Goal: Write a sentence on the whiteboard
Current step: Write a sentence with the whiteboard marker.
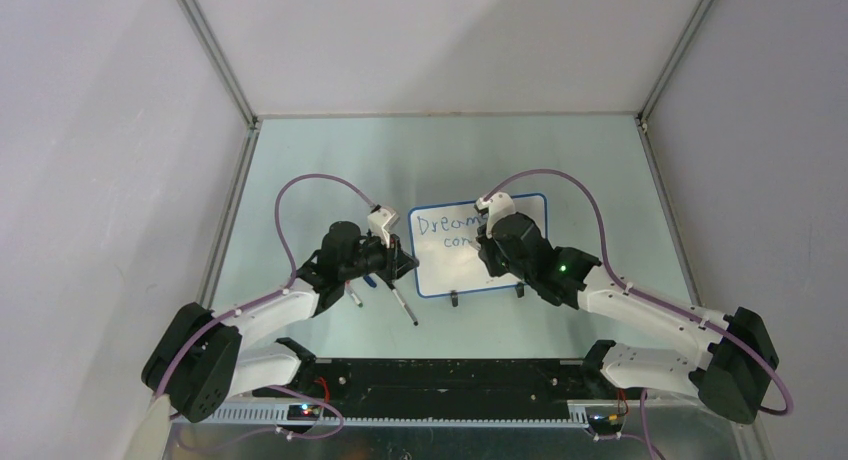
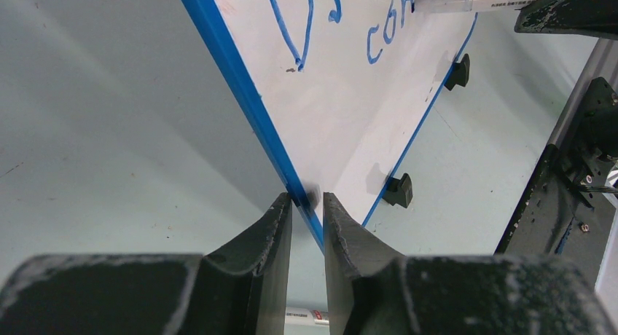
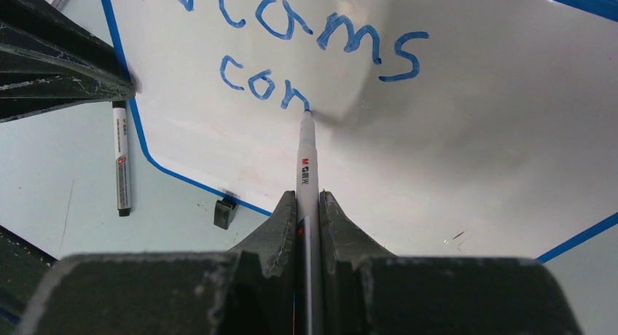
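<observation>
The whiteboard (image 1: pixel 470 272) stands tilted on the table, with a blue rim and two black clip feet on its near edge. The sentence (image 1: pixel 445 226) reads "Dreams" on the first line and "con" below it (image 3: pixel 264 84). My right gripper (image 1: pixel 490 248) is shut on a white marker (image 3: pixel 305 164), whose tip touches the board at the end of "con". My left gripper (image 2: pixel 307 200) is shut on the whiteboard's left blue rim (image 2: pixel 240 87), near its near corner. The marker also shows in the left wrist view (image 2: pixel 474 0).
Two spare markers (image 1: pixel 404 305) (image 1: pixel 352 295) lie on the table left of the board, by my left gripper; one shows in the right wrist view (image 3: pixel 121 160). The clip feet (image 1: pixel 453 300) (image 1: pixel 519 291) stick out toward the arm bases. Grey walls enclose the table.
</observation>
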`<state>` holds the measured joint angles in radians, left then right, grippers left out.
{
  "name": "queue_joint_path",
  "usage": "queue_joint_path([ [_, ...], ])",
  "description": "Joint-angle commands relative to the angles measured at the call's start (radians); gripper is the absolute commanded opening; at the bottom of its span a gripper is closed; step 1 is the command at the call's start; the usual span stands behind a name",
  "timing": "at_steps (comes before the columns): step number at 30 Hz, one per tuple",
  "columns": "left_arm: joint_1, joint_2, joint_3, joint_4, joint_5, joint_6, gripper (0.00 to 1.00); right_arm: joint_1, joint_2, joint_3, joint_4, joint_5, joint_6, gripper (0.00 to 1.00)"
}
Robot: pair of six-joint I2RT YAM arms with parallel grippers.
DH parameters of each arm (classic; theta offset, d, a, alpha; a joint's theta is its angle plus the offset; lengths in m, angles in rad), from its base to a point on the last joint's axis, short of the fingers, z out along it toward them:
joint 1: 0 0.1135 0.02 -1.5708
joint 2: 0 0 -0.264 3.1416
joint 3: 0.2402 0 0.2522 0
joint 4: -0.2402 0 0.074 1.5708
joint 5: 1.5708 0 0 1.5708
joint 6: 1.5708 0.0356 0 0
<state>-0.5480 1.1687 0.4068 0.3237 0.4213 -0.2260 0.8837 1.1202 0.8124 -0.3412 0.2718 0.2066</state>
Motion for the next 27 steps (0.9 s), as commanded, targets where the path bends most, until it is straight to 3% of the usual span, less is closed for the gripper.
queue_joint_path([
  [1, -0.006, -0.022, 0.018, 0.012, 0.007, 0.024, 0.26, -0.023, 0.007, 0.03, 0.01, 0.026, -0.022, 0.0],
  [27, -0.006, -0.023, 0.018, 0.009, 0.007, 0.024, 0.26, -0.056, 0.003, 0.064, -0.006, 0.021, -0.019, 0.0],
])
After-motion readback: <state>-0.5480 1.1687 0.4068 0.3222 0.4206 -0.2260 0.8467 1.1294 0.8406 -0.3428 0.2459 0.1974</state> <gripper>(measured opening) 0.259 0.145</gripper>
